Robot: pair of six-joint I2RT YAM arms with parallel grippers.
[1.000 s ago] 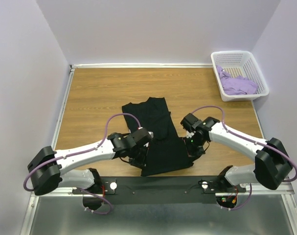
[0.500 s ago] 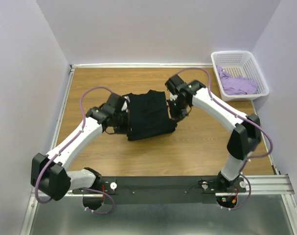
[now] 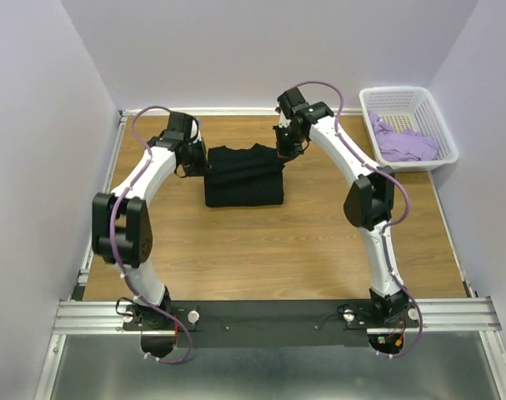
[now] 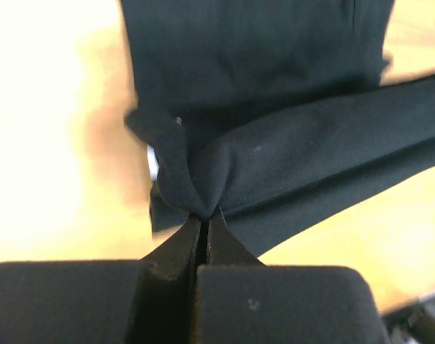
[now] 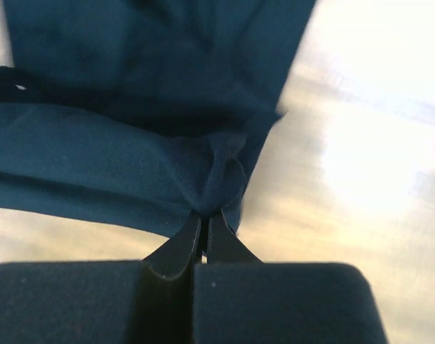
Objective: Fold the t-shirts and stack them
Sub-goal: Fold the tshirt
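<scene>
The black t-shirt (image 3: 244, 175) lies folded over on itself on the far half of the wooden table. My left gripper (image 3: 199, 158) is shut on its far left corner, and the pinched cloth (image 4: 203, 190) bunches at the fingertips in the left wrist view. At the far right corner my right gripper (image 3: 283, 150) is shut on the cloth too, a fold of it (image 5: 213, 183) puckering above the tips. The edge stretches between both grippers. A lavender t-shirt (image 3: 405, 143) sits crumpled in the white basket (image 3: 408, 98).
The basket stands at the table's far right corner by the right wall. Both arms reach far out over the table, the left one along the left edge. Walls close in at the back and both sides. Bare wood (image 3: 269, 250) lies between the shirt and the arm bases.
Both grippers have carried the near edge of the black t-shirt from close to the bases up and over to the far side, folding the shirt in half. The arms are now stretched out.
</scene>
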